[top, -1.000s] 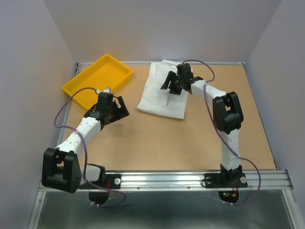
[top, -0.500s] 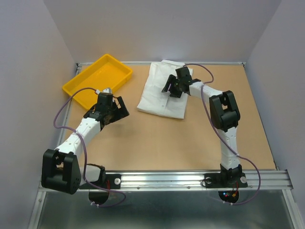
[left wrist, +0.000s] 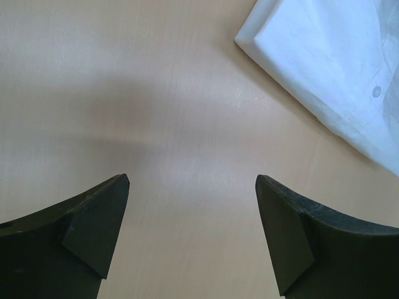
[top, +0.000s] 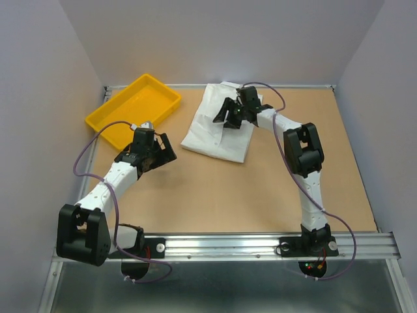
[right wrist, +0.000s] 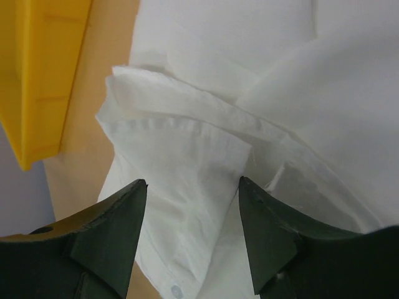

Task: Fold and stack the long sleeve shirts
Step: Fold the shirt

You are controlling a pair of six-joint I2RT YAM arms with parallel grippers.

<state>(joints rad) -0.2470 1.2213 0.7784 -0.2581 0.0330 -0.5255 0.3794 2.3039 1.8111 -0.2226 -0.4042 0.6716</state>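
A folded white long sleeve shirt lies on the table at the back middle. My right gripper is open and sits low over the shirt's upper part. In the right wrist view its fingers straddle the collar and folded layers of the shirt, with nothing held between them. My left gripper is open and empty over bare table, left of the shirt. In the left wrist view the shirt's corner shows at the top right, beyond the open gripper.
A yellow plastic tray stands at the back left, close to the left gripper; its edge shows in the right wrist view. Grey walls close the table on three sides. A metal rail runs along the near edge.
My right gripper has moved left across the shirt, and the shirt's near-left corner has shifted a little to the left. The left arm has not moved.
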